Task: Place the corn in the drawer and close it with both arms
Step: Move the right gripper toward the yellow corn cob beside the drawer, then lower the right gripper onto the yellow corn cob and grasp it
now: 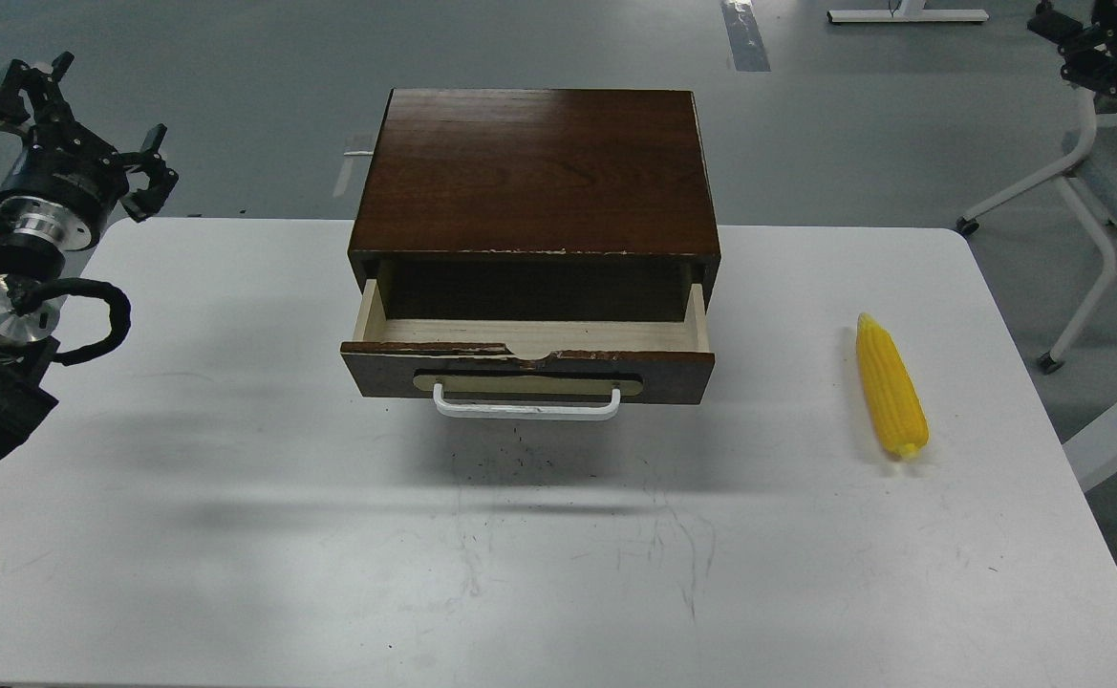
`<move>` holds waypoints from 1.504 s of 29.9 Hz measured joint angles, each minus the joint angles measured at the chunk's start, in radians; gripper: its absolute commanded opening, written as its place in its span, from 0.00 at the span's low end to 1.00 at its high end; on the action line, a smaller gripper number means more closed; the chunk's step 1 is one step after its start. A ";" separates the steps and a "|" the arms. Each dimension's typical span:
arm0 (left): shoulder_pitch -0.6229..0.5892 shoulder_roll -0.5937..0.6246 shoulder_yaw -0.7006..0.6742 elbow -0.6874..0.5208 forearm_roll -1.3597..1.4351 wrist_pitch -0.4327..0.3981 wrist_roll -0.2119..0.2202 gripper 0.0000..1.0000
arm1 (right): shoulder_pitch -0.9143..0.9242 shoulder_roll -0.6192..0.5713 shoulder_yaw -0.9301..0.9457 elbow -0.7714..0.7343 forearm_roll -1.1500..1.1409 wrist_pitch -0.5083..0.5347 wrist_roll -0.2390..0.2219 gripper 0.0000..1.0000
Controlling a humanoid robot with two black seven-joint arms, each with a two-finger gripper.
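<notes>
The corn [891,387] lies on the white table [233,535] at the right, pointed end away from me, well right of the drawer. The drawer [529,368] of the dark brown wooden box [534,167] is pulled partly out. Its pale wood inside is empty, and its white bar handle [525,409] faces me. My left gripper [90,124] is raised at the table's far left corner, open and empty, far from the drawer. My right gripper [1093,48] shows as a dark claw shape at the top right, off the table and far from the corn. Its fingers cannot be told apart.
A white frame with caster wheels [1084,229] stands off the table's right edge. Grey floor lies beyond the table. The left arm's cables [90,325] loop over the table's left edge.
</notes>
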 measured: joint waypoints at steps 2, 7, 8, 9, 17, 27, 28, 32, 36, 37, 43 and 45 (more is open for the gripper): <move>-0.002 0.007 -0.001 0.000 0.000 0.000 -0.001 0.98 | 0.016 -0.008 -0.017 0.046 -0.116 0.000 -0.011 1.00; -0.004 0.023 -0.001 0.000 -0.001 0.000 -0.003 0.98 | 0.025 -0.042 -0.087 0.204 -0.407 0.000 -0.032 1.00; -0.004 0.026 -0.001 0.000 -0.001 0.000 -0.003 0.98 | 0.025 -0.050 -0.100 0.237 -0.448 0.000 -0.039 1.00; -0.005 0.029 -0.001 0.000 -0.001 0.000 -0.003 0.98 | 0.022 -0.058 -0.114 0.270 -0.483 -0.001 -0.049 1.00; -0.001 0.036 0.000 0.000 -0.002 0.000 -0.003 0.98 | -0.046 -0.067 -0.230 0.367 -0.550 -0.001 -0.105 1.00; 0.003 0.036 -0.001 0.000 -0.001 0.000 -0.005 0.98 | -0.255 -0.018 -0.253 0.364 -0.572 -0.077 -0.139 1.00; 0.004 0.036 -0.001 0.000 -0.002 0.000 -0.005 0.98 | -0.268 -0.015 -0.253 0.364 -0.574 -0.086 -0.139 1.00; 0.009 0.036 -0.001 0.000 -0.002 0.000 -0.005 0.98 | -0.296 0.005 -0.253 0.353 -0.575 -0.101 -0.140 0.99; 0.018 0.037 -0.001 0.000 -0.001 0.000 -0.005 0.98 | -0.301 0.031 -0.255 0.325 -0.575 -0.110 -0.141 0.83; 0.019 0.037 -0.001 0.000 -0.002 0.000 -0.005 0.98 | -0.301 0.038 -0.255 0.319 -0.575 -0.111 -0.141 0.80; 0.021 0.035 -0.005 0.003 -0.008 0.000 -0.032 0.98 | -0.299 0.069 -0.291 0.307 -0.575 -0.111 -0.142 0.52; 0.021 0.039 -0.005 0.004 -0.008 0.000 -0.042 0.98 | -0.297 0.075 -0.308 0.306 -0.575 -0.111 -0.142 0.43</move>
